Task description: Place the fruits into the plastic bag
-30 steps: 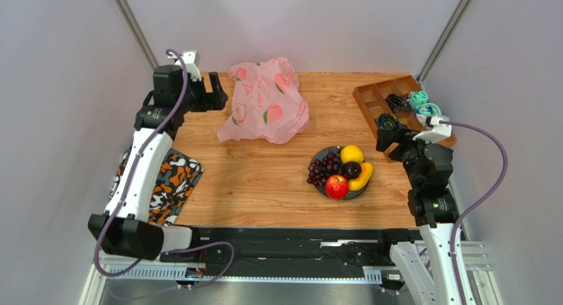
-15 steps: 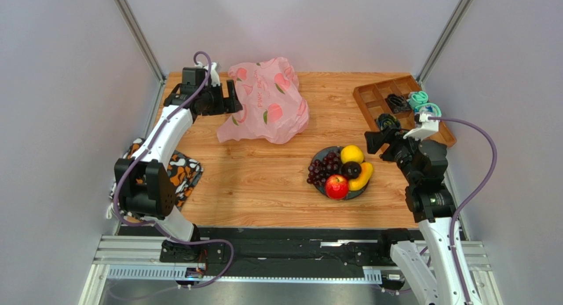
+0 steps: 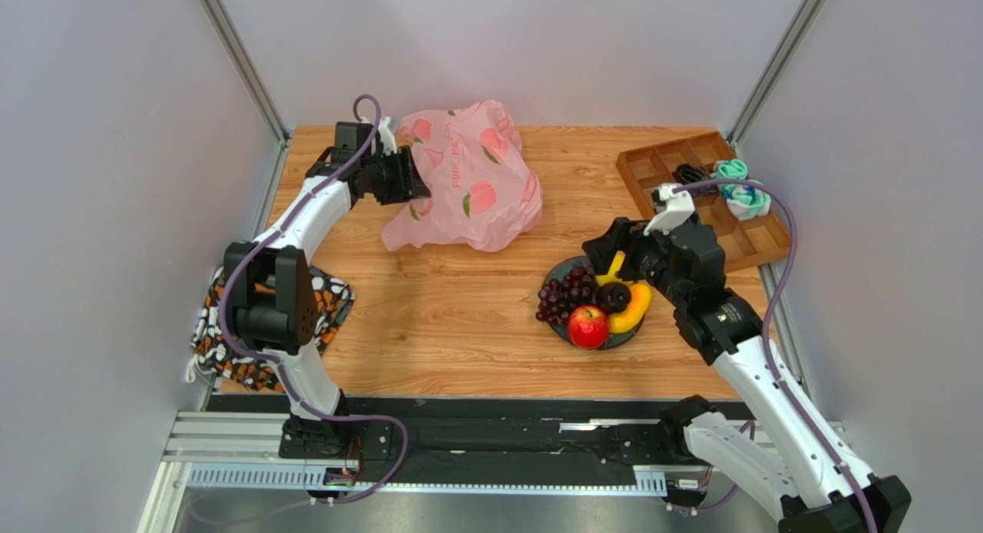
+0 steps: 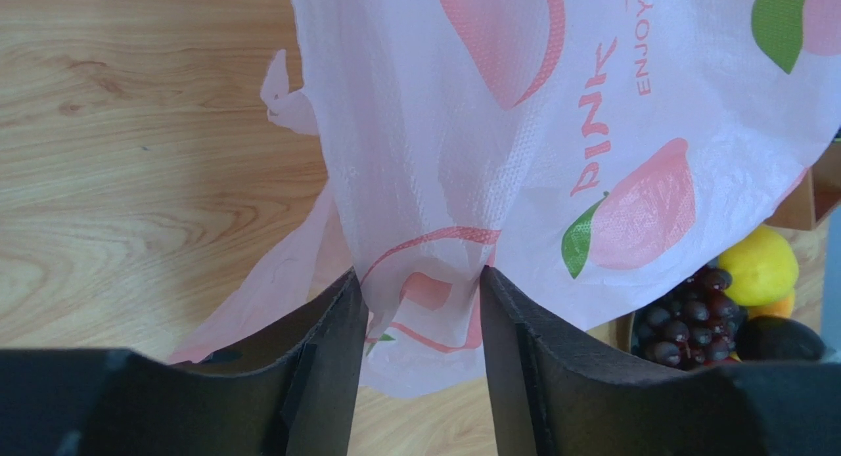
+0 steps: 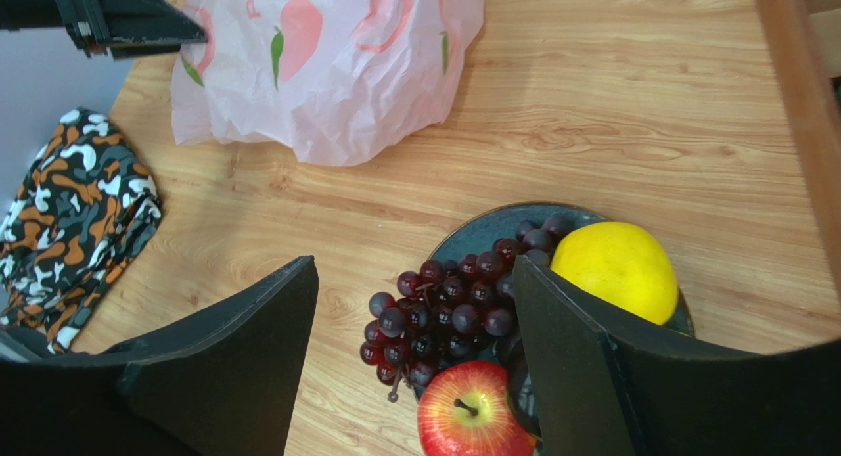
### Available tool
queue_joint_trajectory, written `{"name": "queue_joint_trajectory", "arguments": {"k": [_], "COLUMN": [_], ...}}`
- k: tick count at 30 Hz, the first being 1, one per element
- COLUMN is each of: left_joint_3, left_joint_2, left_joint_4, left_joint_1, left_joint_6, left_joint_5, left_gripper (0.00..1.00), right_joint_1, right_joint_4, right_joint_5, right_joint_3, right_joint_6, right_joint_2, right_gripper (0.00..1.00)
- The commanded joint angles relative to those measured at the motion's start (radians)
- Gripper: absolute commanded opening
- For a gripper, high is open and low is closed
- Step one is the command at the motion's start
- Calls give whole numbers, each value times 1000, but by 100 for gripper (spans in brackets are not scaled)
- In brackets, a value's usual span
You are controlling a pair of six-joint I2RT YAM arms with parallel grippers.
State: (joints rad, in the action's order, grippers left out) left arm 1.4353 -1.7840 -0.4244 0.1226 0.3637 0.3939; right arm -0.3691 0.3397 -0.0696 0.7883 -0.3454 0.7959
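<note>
Although the fruits all sit on the plate, none is inside the plastic bag (image 3: 467, 176), which lies crumpled on the wooden table (image 3: 450, 308) in the upper middle of the top view.

Left gripper (image 4: 420, 279): at the bag's left edge. The left wrist view shows its two fingers (image 4: 336, 328) parted by a moderate gap, with a fold of the pink printed film between them. Whether the pads touch the film cannot be told.

Right gripper (image 5: 413, 269): spread wide and holding nothing. It hangs over the upper part of the dark plate (image 5: 472, 231), right of centre in the top view.

Contents of the plate, by the right wrist view and the top view:
- dark purple grapes (image 5: 444, 308) on the left side;
- yellow citrus (image 5: 614, 269) at the upper right, mostly hidden under the gripper in the top view;
- red apple (image 3: 587, 325) at the near edge, stem upward;
- dark plum-like ball (image 3: 613, 296) in the middle, touching the apple;
- banana (image 3: 632, 311) along the right rim.

Other items: an orange-black patterned cloth (image 3: 329, 308) lies at the lower left of the table, partly beneath the left arm. A compartmented wooden tray (image 3: 756, 239) stands at the upper right, with teal coils (image 3: 738, 193) and black coils (image 3: 692, 176) in separate compartments. Bag and plate are a short way apart.
</note>
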Motion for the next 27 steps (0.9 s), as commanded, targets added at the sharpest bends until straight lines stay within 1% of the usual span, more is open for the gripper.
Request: {"name": "queue_joint_trajectory", "arguments": {"k": [1, 2, 4, 5, 6, 8, 9, 10, 12, 14, 15, 16, 18, 19, 21, 22, 23, 24, 25, 27], "left_joint_3": [14, 8, -18, -35, -53, -114, -134, -165, -191, -222, -225, -227, -222, -214, -204, -185, -176, -170, -159, -148], "left_joint_2": [12, 21, 43, 76, 99, 170, 188, 224, 250, 284, 293, 316, 343, 378, 414, 443, 458, 472, 498, 517], "left_joint_4": [61, 58, 47, 46, 49, 49, 50, 52, 50, 50, 39, 33, 3, -7, -33, -45, -57, -76, -80, -97], "left_joint_1": [5, 12, 43, 57, 93, 142, 197, 224, 287, 316, 331, 334, 334, 334, 334, 334, 333, 333, 331, 321], "left_joint_6": [24, 37, 58, 81, 89, 107, 115, 124, 147, 152, 149, 146, 123, 112, 67, 49, 14, -5, -41, -74], "left_joint_5": [65, 66, 45, 36, 20, -58, -85, -125, -139, -142, -144, -142, -171, -229, -294, -361, -392, -430, -494, -576], "left_gripper": [45, 26, 0, 0, 0, 0, 0, 1, 4, 12, 20, 37, 49, 58, 66, 70, 72, 78, 79, 82], "right_joint_1": [-72, -82, -99, -102, -106, -108, -106, -108, -108, -108, -111, -113, -128, -137, -169, -181, -204, -212, -217, -218], "right_joint_4": [-83, -84, -67, -58, -47, -34, -27, -24, -7, 4, 7, 8, 7, 5, 4, 5, 10, 15, 16, 18], "right_joint_5": [59, 65, 100, 106, 117, 125, 126, 128, 133, 133, 129, 129, 139, 146, 171, 185, 215, 226, 232, 267], "right_joint_3": [42, 48, 58, 68, 72, 75, 77, 78, 89, 95, 98, 98, 100, 101, 112, 123, 129, 137, 143, 143], "right_joint_6": [-17, -18, -20, -21, -21, -24, -26, -26, -26, -24, -24, -26, -27, -29, -29, -27, -38, -47, -64, -116], "right_joint_2": [51, 71, 91, 106, 111, 123, 124, 131, 144, 152, 158, 160, 167, 172, 184, 204, 213, 229, 253, 282], "right_gripper": [76, 76, 76, 76, 76, 76, 76, 76, 76, 76, 76, 76, 76, 77, 77, 77, 77, 78, 79, 82]}}
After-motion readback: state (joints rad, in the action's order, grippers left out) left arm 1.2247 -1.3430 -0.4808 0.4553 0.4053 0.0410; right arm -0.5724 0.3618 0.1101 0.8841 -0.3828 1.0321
